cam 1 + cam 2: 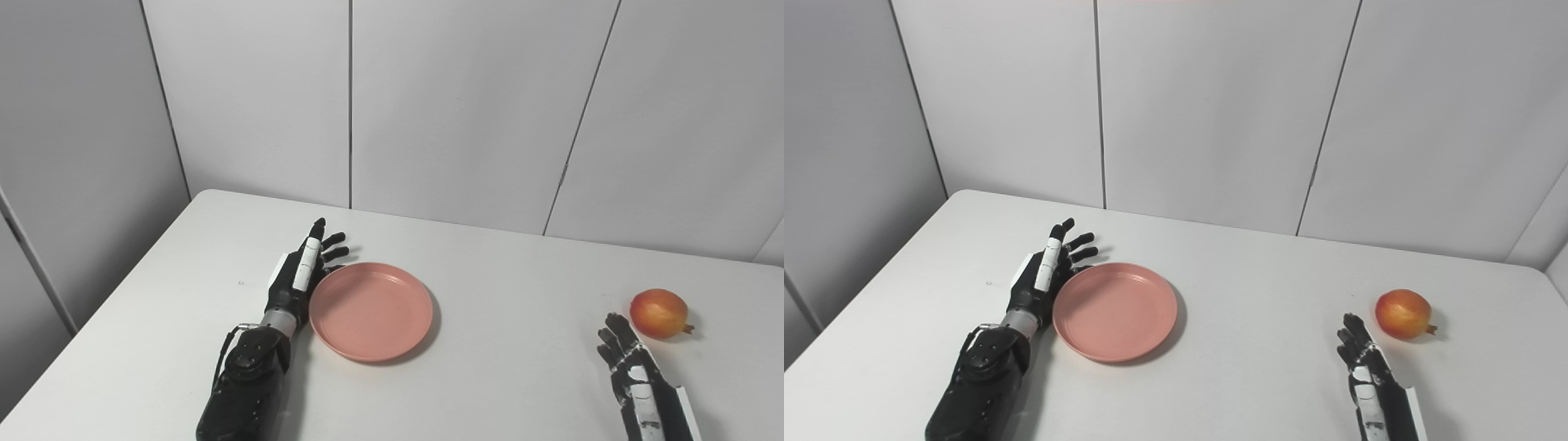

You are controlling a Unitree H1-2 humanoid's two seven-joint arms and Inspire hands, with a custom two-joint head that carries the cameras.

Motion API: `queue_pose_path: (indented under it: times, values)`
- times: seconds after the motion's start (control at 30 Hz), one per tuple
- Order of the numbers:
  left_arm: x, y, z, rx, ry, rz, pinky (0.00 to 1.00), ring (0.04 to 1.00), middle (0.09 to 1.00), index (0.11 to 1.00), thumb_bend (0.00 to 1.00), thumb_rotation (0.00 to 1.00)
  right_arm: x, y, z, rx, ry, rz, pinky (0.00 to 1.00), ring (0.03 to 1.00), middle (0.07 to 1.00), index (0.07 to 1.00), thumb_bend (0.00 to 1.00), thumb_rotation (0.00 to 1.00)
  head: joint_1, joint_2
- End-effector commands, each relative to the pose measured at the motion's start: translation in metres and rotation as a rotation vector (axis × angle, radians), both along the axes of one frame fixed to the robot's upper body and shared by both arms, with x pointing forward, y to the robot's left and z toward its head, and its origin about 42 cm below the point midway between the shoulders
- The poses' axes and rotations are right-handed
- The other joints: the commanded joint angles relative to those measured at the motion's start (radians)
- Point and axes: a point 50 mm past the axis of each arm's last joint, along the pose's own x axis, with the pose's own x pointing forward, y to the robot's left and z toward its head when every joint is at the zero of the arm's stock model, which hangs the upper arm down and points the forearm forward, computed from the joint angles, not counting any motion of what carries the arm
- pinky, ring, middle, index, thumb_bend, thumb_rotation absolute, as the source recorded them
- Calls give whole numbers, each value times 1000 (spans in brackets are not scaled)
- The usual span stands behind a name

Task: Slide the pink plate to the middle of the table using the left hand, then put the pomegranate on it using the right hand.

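Black right hand [634,367] low at the near right edge, fingers spread, holding nothing; pomegranate [659,313] on the white table [520,367] just beyond its fingertips (not touching). Left hand [300,275] open, edge-on against the left rim of the pink plate [370,310], which sits left of centre.

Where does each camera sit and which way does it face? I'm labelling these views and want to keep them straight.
Left eye view: on the head, left side, looking down and forward over the white table toward the wall panels; both forearms show, the left robot hand beside the pink plate, the right robot hand near the pomegranate.
Right eye view: on the head, slightly to the right, facing the same way; same forearms and hands.
Shared: table, plate, pomegranate, both hands; everything sits further left in the right eye view.
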Motion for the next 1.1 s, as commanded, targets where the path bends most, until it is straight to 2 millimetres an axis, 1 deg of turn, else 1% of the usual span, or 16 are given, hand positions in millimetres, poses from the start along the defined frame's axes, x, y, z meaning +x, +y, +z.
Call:
queue_pose_path:
  times: [0.0,0.1,0.13,0.23,0.33,0.4,0.63,0.77,0.83,0.87,0.9,0.93,0.97,1.0,1.03,1.07]
  values:
    - [3,-12,6,8,-13,-9,672,821,872,973,846,951,-20,6,-29,23,121,-14,960,943,943,883,824,849,-10,3]
    - [2,-17,7,2,-17,-1,692,839,884,989,871,944,-20,8,-28,20,122,-13,959,940,942,882,832,846,-18,5]
    - [1,-19,7,-1,-18,1,692,840,884,989,872,944,-20,10,-28,18,120,-10,959,940,942,882,833,846,-31,9]
    - [-1,-26,7,-6,-23,-3,698,846,890,995,879,941,-19,13,-27,14,117,-3,963,942,942,883,797,853,-49,13]
    - [-4,-31,6,-9,-27,-11,698,847,888,993,873,938,-19,17,-26,13,119,-1,962,942,941,882,812,853,-68,19]
    - [-6,-36,5,-18,-23,-20,717,859,899,999,881,933,-19,19,-25,10,120,-3,954,941,940,881,821,854,-80,21]
    - [-14,-55,1,-22,-24,-27,738,860,898,1000,921,892,-19,28,-23,1,117,0,950,943,942,883,798,858,-114,31]
    - [-18,-64,-2,-11,-19,-36,735,857,890,1000,930,898,-19,32,-21,-5,117,-2,947,939,938,882,808,855,-129,38]
    - [-19,-66,-3,-13,-18,-44,732,858,890,1000,936,898,-19,34,-21,-15,116,1,945,939,938,883,807,861,-147,44]
    - [-20,-67,-4,-16,-17,-48,731,859,892,1000,941,898,-19,36,-20,-19,115,2,942,937,937,884,805,866,-168,48]
    - [-20,-68,-5,-18,-15,-53,731,858,894,1000,944,897,-19,37,-20,-23,115,3,939,936,936,885,802,869,-168,48]
    - [-20,-68,-5,-24,-14,-56,730,859,895,1000,944,897,-19,39,-20,-25,114,3,935,934,935,885,797,871,-194,55]
    - [-21,-69,-5,-28,-16,-59,730,859,896,1000,939,895,-18,41,-19,-27,114,2,932,932,933,884,795,868,-198,56]
    - [-22,-68,-5,-30,-19,-62,716,853,895,1000,925,890,-18,43,-19,-29,114,2,924,927,929,883,790,864,-222,61]
    - [-22,-68,-5,-33,-22,-65,710,851,894,1000,918,888,-18,44,-18,-31,111,2,921,925,928,882,785,864,-222,61]
    - [-23,-68,-4,-39,-22,-69,701,848,894,1000,909,880,-18,46,-18,-31,110,2,916,923,927,880,770,862,-242,64]
